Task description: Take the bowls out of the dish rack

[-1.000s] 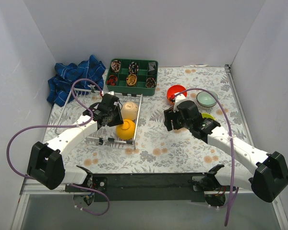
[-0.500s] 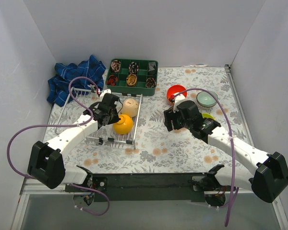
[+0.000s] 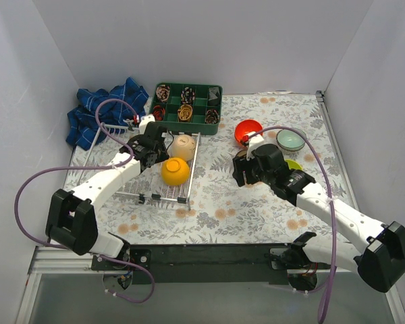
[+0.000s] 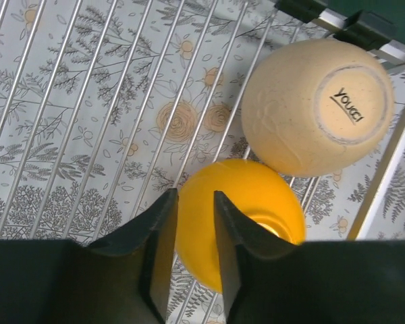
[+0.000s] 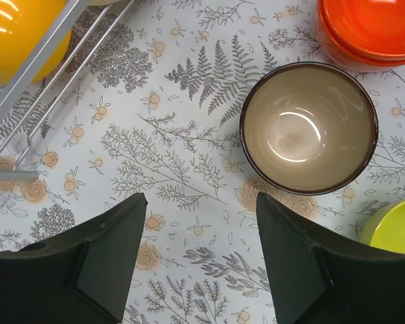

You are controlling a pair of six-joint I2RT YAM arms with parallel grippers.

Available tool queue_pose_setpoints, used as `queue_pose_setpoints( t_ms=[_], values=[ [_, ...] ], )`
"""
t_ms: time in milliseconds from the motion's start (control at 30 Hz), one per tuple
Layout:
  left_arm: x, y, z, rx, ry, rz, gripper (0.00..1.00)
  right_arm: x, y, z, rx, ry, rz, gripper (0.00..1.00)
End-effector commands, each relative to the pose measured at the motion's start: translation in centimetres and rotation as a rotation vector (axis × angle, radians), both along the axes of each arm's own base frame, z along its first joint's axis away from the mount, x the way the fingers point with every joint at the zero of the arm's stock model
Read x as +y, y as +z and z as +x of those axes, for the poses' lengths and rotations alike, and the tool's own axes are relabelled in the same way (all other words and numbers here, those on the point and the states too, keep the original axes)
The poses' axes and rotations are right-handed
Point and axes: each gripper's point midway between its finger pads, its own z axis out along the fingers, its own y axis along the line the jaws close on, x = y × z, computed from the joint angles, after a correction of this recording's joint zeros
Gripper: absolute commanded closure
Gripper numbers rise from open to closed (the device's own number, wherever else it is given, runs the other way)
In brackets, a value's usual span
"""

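My left gripper (image 3: 160, 155) is slightly open and empty near the yellow-orange bowl (image 3: 175, 171) in the white wire dish rack (image 3: 155, 197). In the left wrist view the jaws (image 4: 194, 223) are in front of that bowl. A beige bowl (image 3: 183, 146) lies upside down in the rack just beyond it (image 4: 317, 104). My right gripper (image 3: 243, 172) is open and empty (image 5: 201, 199) over the table. A dark brown bowl (image 5: 309, 127) stands upright just ahead of it.
A red bowl (image 3: 248, 129), a pale teal-white bowl (image 3: 291, 140) and a lime green bowl (image 3: 293, 164) stand on the table at the right. A green compartment tray (image 3: 185, 108) is at the back. A blue cloth (image 3: 98, 111) lies at the back left.
My left gripper has risen and moved a little toward the back of the rack. My right arm has shifted only slightly.
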Motion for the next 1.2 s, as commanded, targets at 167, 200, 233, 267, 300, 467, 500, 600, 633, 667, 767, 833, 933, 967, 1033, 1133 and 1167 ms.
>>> queue_pose_setpoints(
  t_ms=[167,200,233,267,300,467,500,600,633,667,767,833,933,967,1033,1133,1167],
  values=[
    [-1.0,5.1,-0.4,-0.093,-0.015,-0.130,0.42,-0.3,1.0,-0.7,-0.008,0.000,0.028,0.26],
    [-0.9,5.5,-0.8,-0.099,-0.007,-0.146,0.35,-0.3,1.0,-0.8,-0.004,-0.001,0.032,0.26],
    [-0.8,5.2,-1.1,-0.093,-0.005,-0.156,0.32,-0.2,1.1,-0.9,-0.003,0.000,0.041,0.26],
    [-1.1,4.7,-1.4,-0.073,-0.020,-0.194,0.28,-0.1,1.2,-1.0,-0.004,0.001,0.048,0.26],
    [-1.2,5.0,-1.4,-0.085,-0.020,-0.235,0.21,-0.1,1.2,-1.1,0.000,0.003,0.051,0.26],
    [-1.2,2.0,-2.9,-0.009,-0.084,-0.416,0.07,0.2,1.0,-1.8,0.025,0.030,0.063,0.26],
    [-2.0,2.0,-3.3,0.010,-0.135,-0.478,0.05,0.2,1.0,-1.9,0.027,0.035,0.065,0.26],
    [-1.6,0.6,-3.6,0.040,-0.162,-0.544,0.02,0.3,0.9,-2.2,0.035,0.044,0.074,0.26],
    [-2.0,0.5,-4.0,0.056,-0.188,-0.575,0.02,0.4,0.9,-2.4,0.036,0.052,0.078,0.26],
    [-1.6,0.0,-3.9,0.064,-0.188,-0.584,0.02,0.3,0.9,-2.4,0.036,0.052,0.078,0.26],
    [-1.9,-0.1,-3.4,0.069,-0.224,-0.626,0.02,0.3,0.9,-2.6,0.037,0.057,0.082,0.26],
    [-2.0,-0.3,-3.2,0.079,-0.235,-0.643,0.02,0.3,1.1,-2.6,0.033,0.059,0.086,0.26],
    [-2.2,-1.2,-2.8,0.112,-0.245,-0.661,0.02,0.4,1.4,-2.6,0.026,0.063,0.090,0.25],
    [-2.2,-1.4,-2.8,0.120,-0.246,-0.668,0.02,0.4,1.4,-2.6,0.026,0.063,0.090,0.25],
    [-2.2,-2.0,-2.6,0.139,-0.235,-0.669,0.02,0.5,1.6,-2.7,0.025,0.069,0.096,0.25],
    [-2.1,-2.9,-2.6,0.175,-0.233,-0.683,0.02,0.6,1.9,-2.7,0.021,0.073,0.102,0.25],
    [-2.2,-3.1,-2.7,0.185,-0.234,-0.690,0.02,0.6,1.8,-2.7,0.024,0.074,0.101,0.24]
  ],
)
